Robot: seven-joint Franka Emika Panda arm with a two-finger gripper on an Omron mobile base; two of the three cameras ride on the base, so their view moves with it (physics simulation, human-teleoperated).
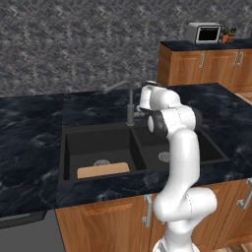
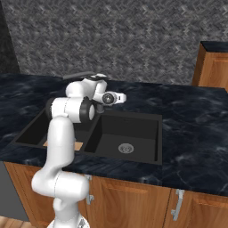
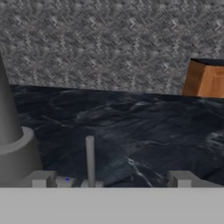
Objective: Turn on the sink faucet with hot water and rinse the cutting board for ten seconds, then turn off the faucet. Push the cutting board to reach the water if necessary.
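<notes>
Left base view: your gripper [image 1: 141,111] sits just right of the sink faucet [image 1: 130,106], fingers spread wide and empty, likely lining up on its lever. The cutting board [image 1: 103,170] lies in the sink's [image 1: 69,162] left basin, near edge.

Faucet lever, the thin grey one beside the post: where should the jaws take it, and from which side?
Probably mid-shaft on the thin grey upright faucet lever, coming straight ahead from the gripper as it now faces. The lever stands as a slim rod between the open jaws, just right of the dark grey metal faucet post, so closing across it should catch it.
</notes>
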